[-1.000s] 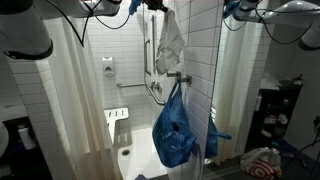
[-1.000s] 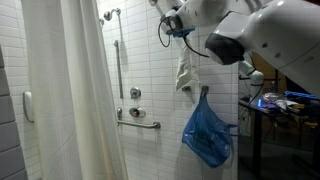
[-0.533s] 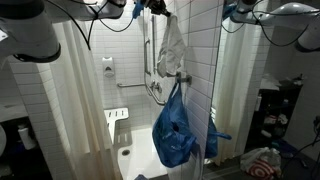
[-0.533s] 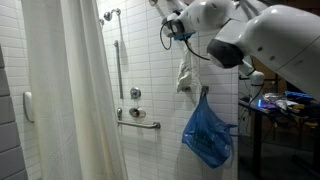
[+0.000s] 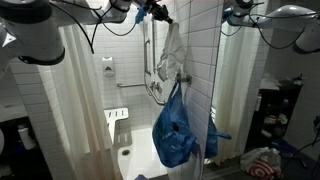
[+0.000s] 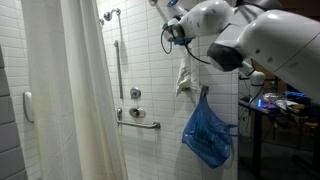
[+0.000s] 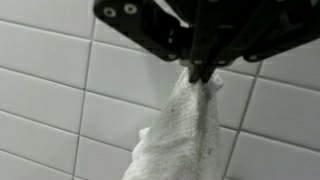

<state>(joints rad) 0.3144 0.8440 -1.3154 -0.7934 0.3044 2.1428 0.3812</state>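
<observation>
My gripper (image 7: 203, 72) comes in from the top of the wrist view and is shut on the top corner of a white towel (image 7: 178, 135), which hangs down against the white tiled wall. In both exterior views the gripper (image 5: 158, 14) (image 6: 174, 27) holds the towel (image 5: 170, 52) (image 6: 184, 75) high by the shower wall. A blue plastic bag (image 5: 174, 130) (image 6: 206, 133) hangs just below the towel's lower end.
A white shower curtain (image 6: 62, 100) hangs at the side. A grab bar (image 6: 138, 121), a vertical shower rail (image 6: 116, 60) and a folding shower seat (image 5: 118, 114) are on the tiled walls. A cluttered dark shelf (image 5: 275, 115) stands past the wall edge.
The arm has shifted slightly along the top of the shower and the towel has come down a little with it. The blue bag has not moved.
</observation>
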